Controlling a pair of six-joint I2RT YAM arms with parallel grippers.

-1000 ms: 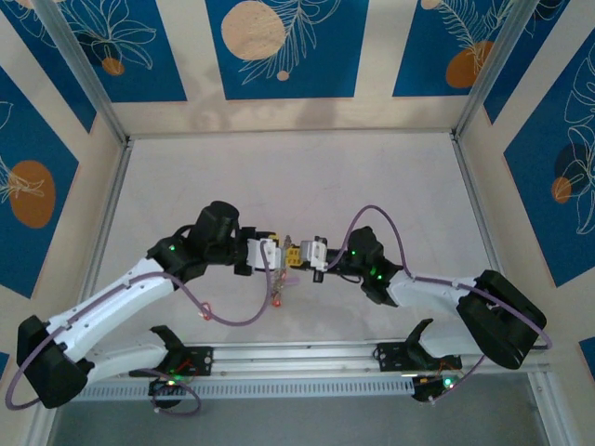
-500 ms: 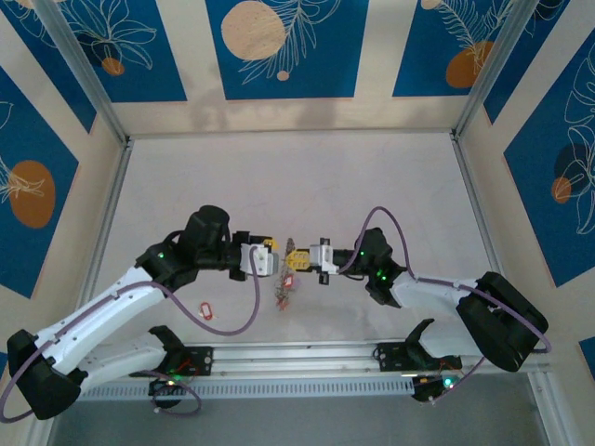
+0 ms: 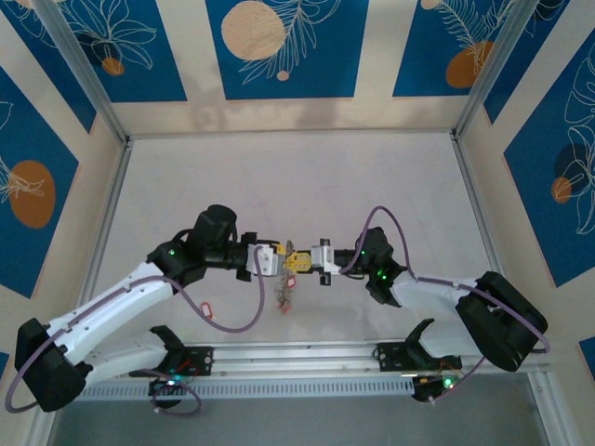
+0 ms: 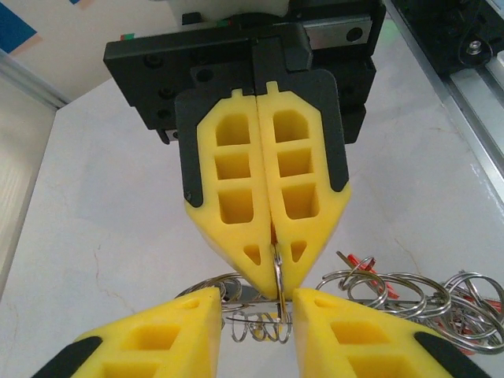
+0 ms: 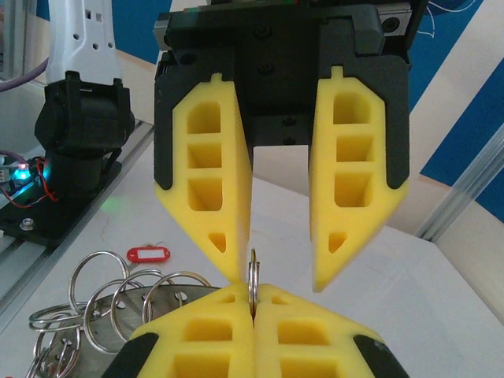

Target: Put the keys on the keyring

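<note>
While the right claw (image 4: pixel 277 282), a pair of yellow plastic fingers on a black mount, is pressed together on a thin steel loop (image 5: pixel 253 272) held on edge, the matching left claw (image 5: pixel 277 281) faces it nose to nose. The left claw's fingers are spread, one on each side of that loop, and as far as can be seen they do not touch it. I cannot tell whether the loop is a small split ring or part of the rim of the flat grey metal keyring (image 4: pixel 240 294), which sits just beneath the loop. The small metal keys with red plastic tags (image 3: pixel 284 299) trail below the loop over the white table (image 3: pixel 372 186). Half a second ago the left claw stood back from the loop with bare table between them. It has now come in again to straddle the loop, while the right claw's pinch has stayed put. This suggests the left claw is lining up for a second hold, perhaps to pry the ring open, so threading looks not yet begun. The left wrist view resolves a tangle of silver split rings (image 4: pixel 409 295) beside the loop, which the top view reduces to a speck. The right wrist view makes plain the gap between the left fingers. It also picks out a loose red plastic tag with a white label (image 5: pixel 150 254), lying well apart from the loop on the left arm's side.
</note>
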